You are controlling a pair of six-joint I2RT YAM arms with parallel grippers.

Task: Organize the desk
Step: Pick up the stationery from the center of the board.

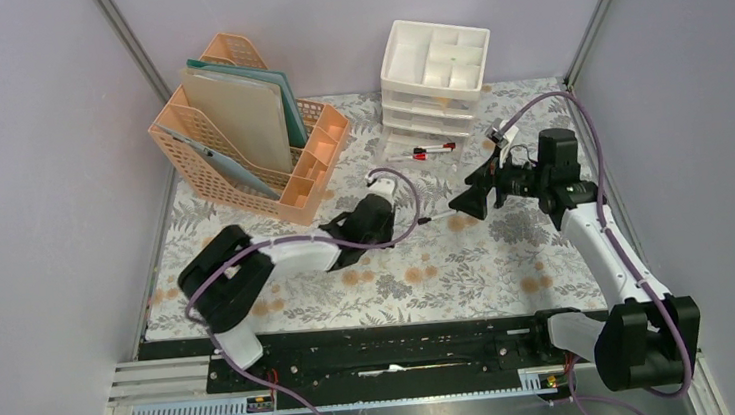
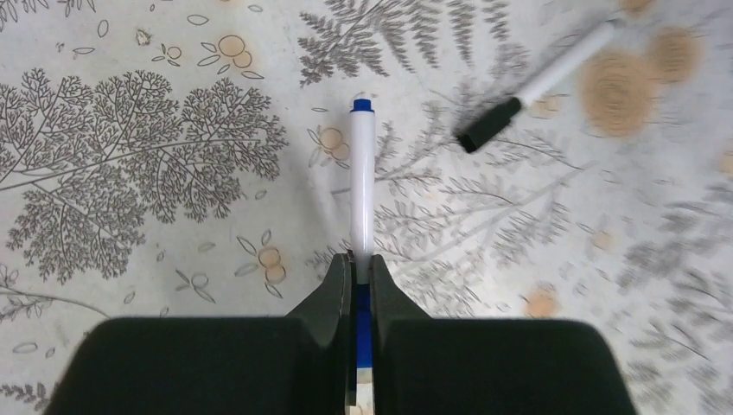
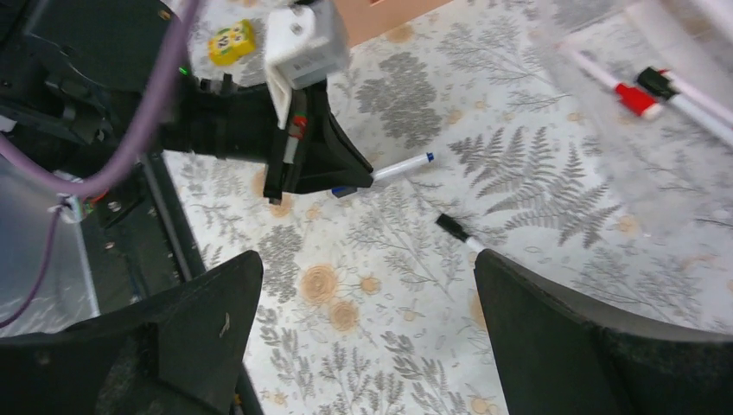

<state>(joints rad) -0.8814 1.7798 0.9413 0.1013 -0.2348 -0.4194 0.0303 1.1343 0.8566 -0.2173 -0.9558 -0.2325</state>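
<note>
The desk (image 1: 449, 271) is a tabletop under a pale cloth printed with ferns and flowers. My left gripper (image 2: 361, 259) is shut on a white marker with a blue cap (image 2: 362, 173), which points straight out from the fingers just above the cloth. In the top view this gripper (image 1: 390, 226) is at the desk's middle. A white marker with a black cap (image 2: 536, 86) lies loose just beyond it. My right gripper (image 3: 367, 259) is open and empty, hovering over the cloth (image 3: 389, 346) and facing the left gripper (image 3: 324, 160); the black-capped marker (image 3: 454, 229) lies by its right finger.
A peach file rack (image 1: 248, 148) holding folders stands at the back left. A white drawer unit (image 1: 432, 71) stands at the back centre, its lowest clear drawer pulled out with a red marker (image 1: 434, 149) inside. A small yellow object (image 3: 232, 41) lies behind the left arm.
</note>
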